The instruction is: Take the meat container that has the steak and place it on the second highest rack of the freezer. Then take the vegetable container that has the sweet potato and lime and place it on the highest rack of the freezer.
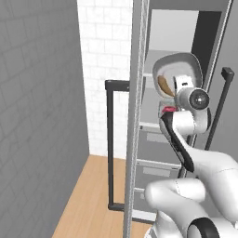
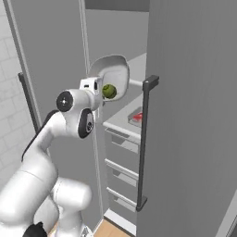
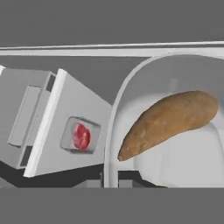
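Pincer pressed tight on the vegetable container (image 1: 183,69), bowl held open side up in front of the open freezer (image 2: 120,125).
Sweet potato (image 3: 170,122) lies inside the bowl just ahead of the pincer; lime (image 2: 109,90) sits beside it against the bowl wall. Steak (image 3: 81,136) in its tray (image 3: 79,135) rests on the white rack (image 3: 65,127) below and beyond the pincer, above the grey drawers (image 1: 155,144). Black door handle (image 2: 143,143) off to the side.

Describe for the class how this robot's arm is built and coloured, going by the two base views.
The arm is made of smooth, rounded glossy white segments joined by white joints. Round dark caps with a pale centre mark the joint ends. A black strip runs along one link. No loose cables or lettering show.
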